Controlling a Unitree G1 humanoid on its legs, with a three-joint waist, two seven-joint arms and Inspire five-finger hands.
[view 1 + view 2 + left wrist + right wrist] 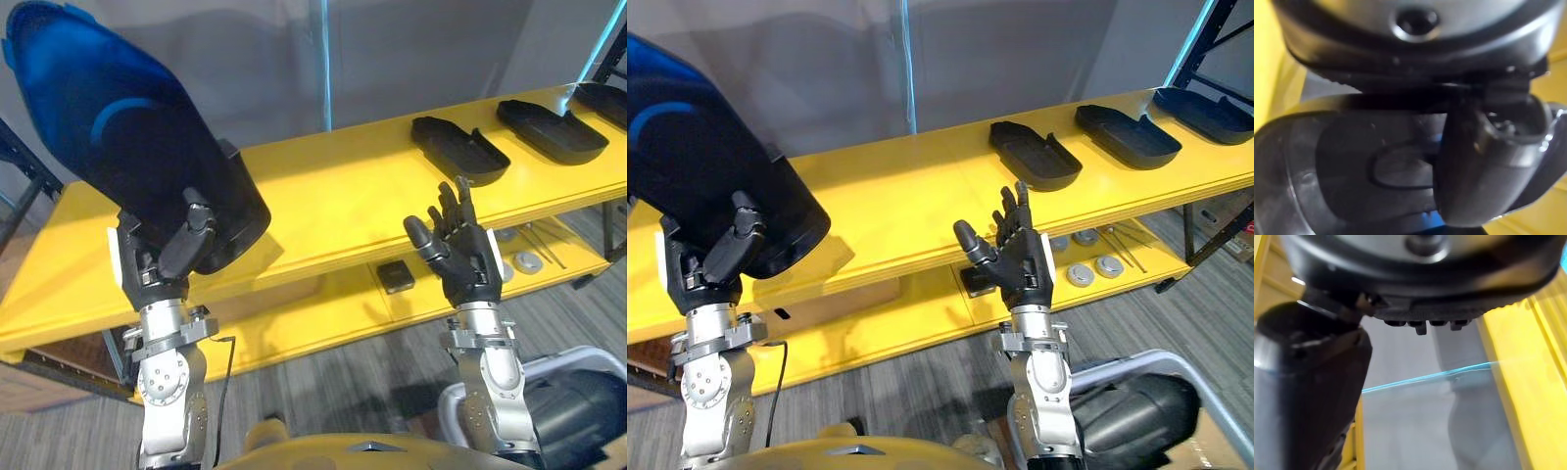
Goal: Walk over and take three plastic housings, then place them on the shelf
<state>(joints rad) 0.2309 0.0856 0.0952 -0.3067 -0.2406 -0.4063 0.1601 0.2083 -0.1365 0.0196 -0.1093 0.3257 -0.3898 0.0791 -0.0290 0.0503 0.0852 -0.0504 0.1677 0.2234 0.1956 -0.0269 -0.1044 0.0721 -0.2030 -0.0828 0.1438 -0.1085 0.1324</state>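
Over the left end of the yellow shelf (343, 196), left hand (157, 264) clamped on a dark housing (127, 127), right hand (470, 259) spread, empty; I would lower it flat, clear of the nearest shelved housing (458, 147).

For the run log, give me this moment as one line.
left hand: shut on held housing, raised near shelf | right hand: open, empty | shelved housings: three, toward right end

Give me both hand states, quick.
Left hand: closed on a housing.
Right hand: open, holding nothing.
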